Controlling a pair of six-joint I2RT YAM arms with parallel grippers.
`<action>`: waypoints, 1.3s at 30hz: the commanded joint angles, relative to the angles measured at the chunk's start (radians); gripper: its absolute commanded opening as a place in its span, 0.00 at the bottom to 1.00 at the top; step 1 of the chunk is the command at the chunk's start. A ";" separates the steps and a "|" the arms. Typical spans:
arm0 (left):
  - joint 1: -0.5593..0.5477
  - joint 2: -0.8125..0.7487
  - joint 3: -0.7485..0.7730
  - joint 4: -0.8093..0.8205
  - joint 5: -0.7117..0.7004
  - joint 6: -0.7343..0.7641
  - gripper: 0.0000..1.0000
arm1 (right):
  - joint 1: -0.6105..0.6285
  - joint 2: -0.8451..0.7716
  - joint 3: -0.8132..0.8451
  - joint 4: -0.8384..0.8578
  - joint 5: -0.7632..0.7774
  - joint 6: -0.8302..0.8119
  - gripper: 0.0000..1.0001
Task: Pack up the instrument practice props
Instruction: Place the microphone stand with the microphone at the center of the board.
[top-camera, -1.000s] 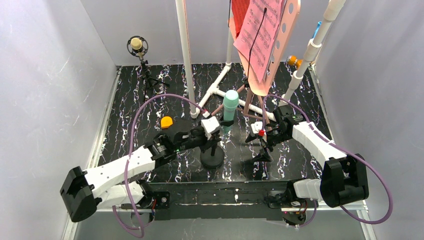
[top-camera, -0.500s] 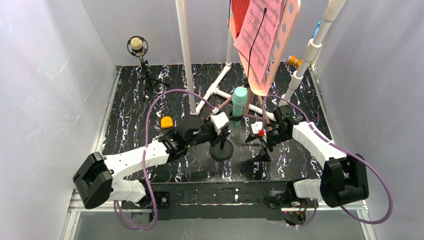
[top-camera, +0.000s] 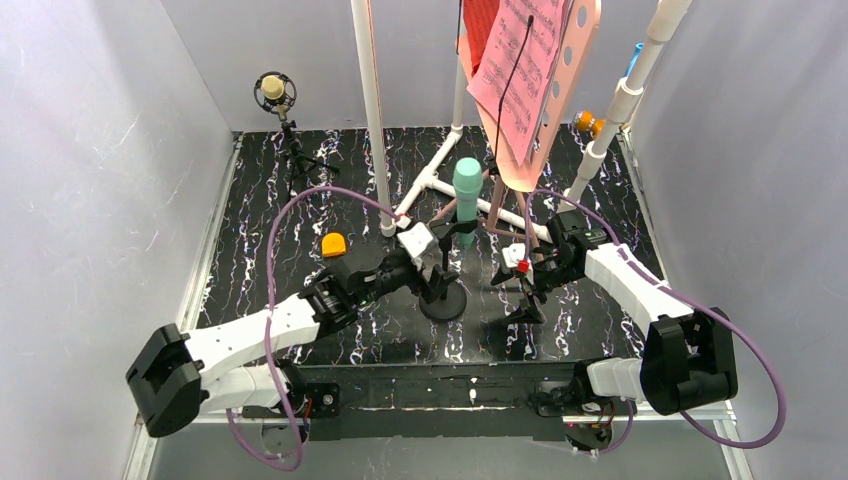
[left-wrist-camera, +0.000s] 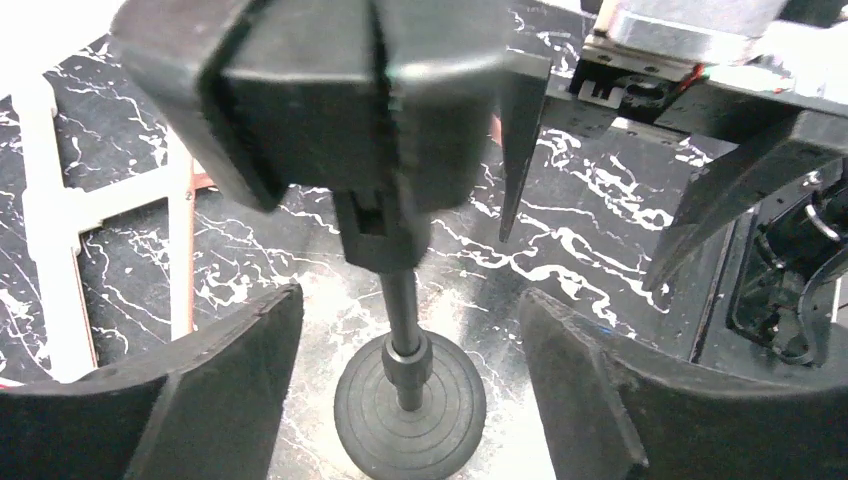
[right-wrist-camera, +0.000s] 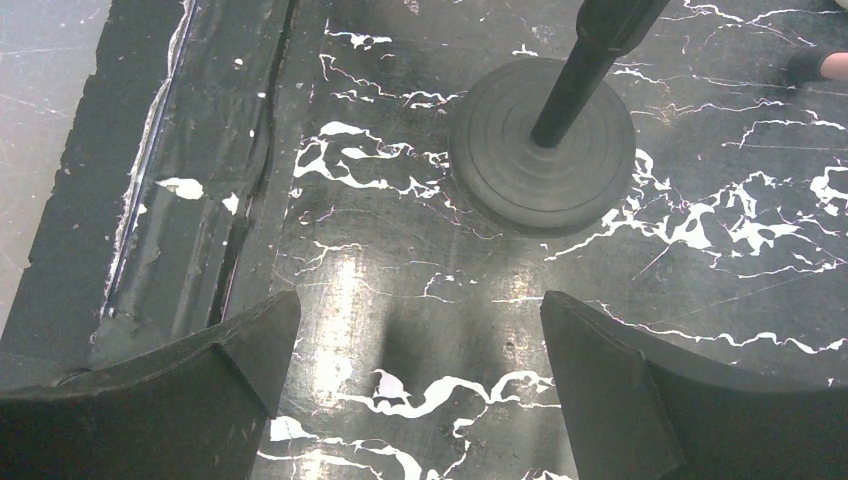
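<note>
Two grippers hung low, mid-table. Right gripper: jaws wide apart over bare black marbled tabletop, holding nothing, probably parked clear of other arm. Left gripper: jaws apart either side of thin post of black round-based microphone stand, not touching it; stand stood on own weighted base. Mint-green microphone sat upright in stand's clip. Farther back, pink hole-punched music stand propped pink sheet music and red folder. Yellow microphone on small tripod, far left corner. Nothing looked packed yet.
</note>
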 joint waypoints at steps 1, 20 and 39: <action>-0.003 -0.127 -0.049 0.028 -0.037 -0.017 0.82 | -0.012 -0.025 0.011 -0.029 -0.039 -0.020 1.00; 0.003 -0.375 -0.010 -0.137 0.025 -0.101 0.98 | -0.177 -0.049 0.333 -0.335 -0.392 -0.051 1.00; 0.004 -0.317 0.087 -0.146 0.002 -0.036 0.98 | -0.178 0.172 0.858 -0.492 -0.476 0.164 1.00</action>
